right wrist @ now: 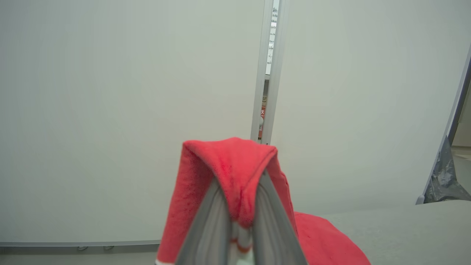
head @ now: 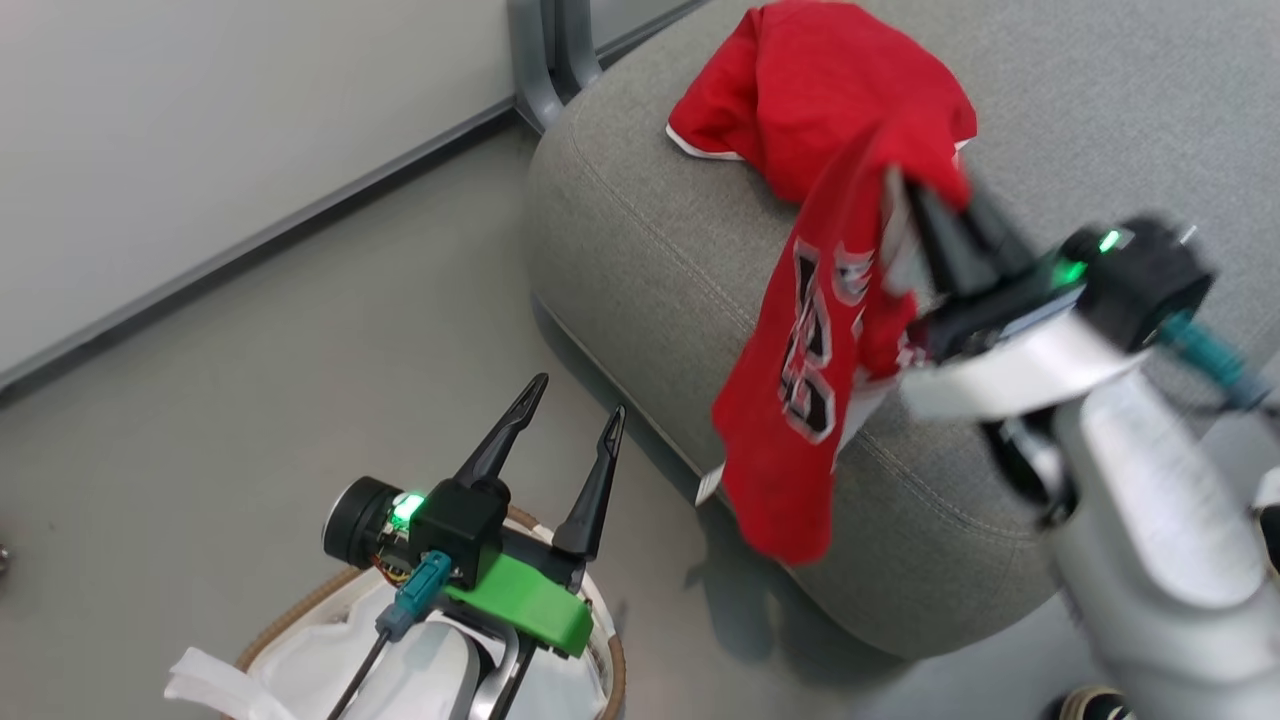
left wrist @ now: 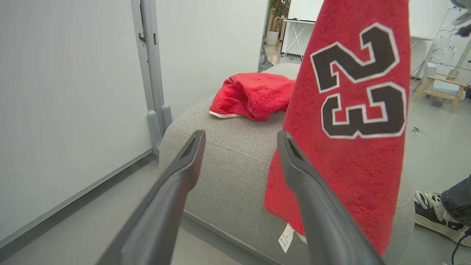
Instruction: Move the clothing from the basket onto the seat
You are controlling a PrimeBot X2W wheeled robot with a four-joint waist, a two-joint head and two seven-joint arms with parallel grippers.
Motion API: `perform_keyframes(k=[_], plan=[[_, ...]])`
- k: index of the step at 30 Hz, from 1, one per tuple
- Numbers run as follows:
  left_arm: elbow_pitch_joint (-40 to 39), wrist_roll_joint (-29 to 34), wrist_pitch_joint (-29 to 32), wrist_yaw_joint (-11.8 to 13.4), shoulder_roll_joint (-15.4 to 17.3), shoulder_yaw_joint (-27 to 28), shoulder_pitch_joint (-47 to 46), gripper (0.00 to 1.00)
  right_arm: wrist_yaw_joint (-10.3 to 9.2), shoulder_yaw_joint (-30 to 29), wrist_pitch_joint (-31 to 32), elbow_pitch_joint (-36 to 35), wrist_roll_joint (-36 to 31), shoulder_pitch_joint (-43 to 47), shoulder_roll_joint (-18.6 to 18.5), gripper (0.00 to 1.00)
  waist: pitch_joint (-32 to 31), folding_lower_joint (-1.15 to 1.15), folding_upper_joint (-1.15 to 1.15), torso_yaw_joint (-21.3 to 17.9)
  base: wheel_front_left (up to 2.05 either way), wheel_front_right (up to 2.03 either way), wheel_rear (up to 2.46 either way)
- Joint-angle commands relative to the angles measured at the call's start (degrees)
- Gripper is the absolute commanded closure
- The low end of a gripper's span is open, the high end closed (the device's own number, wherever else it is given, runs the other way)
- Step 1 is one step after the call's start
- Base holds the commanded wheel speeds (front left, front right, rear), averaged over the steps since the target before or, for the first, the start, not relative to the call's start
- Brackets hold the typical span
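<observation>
A red jersey with a black-and-white 23 hangs from my right gripper, which is shut on its top fold above the grey seat. The jersey drapes down past the seat's rounded front edge. Its red fabric covers my right fingertips in the right wrist view. A second red garment lies crumpled on the seat further back; it also shows as a red heap. My left gripper stands open and empty above the basket. Its fingers point at the seat.
A white liner fills the basket. A pale wall panel with a grey post runs behind the seat. A person's sneaker stands on the floor by the seat's right side. Grey floor lies open to my left.
</observation>
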Motion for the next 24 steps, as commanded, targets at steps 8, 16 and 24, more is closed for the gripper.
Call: perform_keyframes(k=[8,16,24], plan=[[0.2,0.0,0.0,-0.2,3.1,-1.8,-3.2,0.00,-0.07,-7.7,-0.1,-0.5,-3.8,-21.9,-11.9,1.00,9.6,0.00,0.00,2.6,0.00,0.00,0.00],[0.0,-0.4,0.0,-0.2,5.2,-2.5,-5.5,0.00,-0.07,-15.9,-0.1,10.6,-11.2,-36.1,-20.5,1.00,14.8,0.00,0.00,6.9,0.00,0.00,0.00],[-1.3,-0.2,0.0,-0.2,6.3,-3.6,-8.5,0.00,-0.07,-22.6,-0.1,19.8,-15.6,-38.1,-20.3,1.00,19.5,0.00,0.00,10.7,0.00,0.00,0.00]])
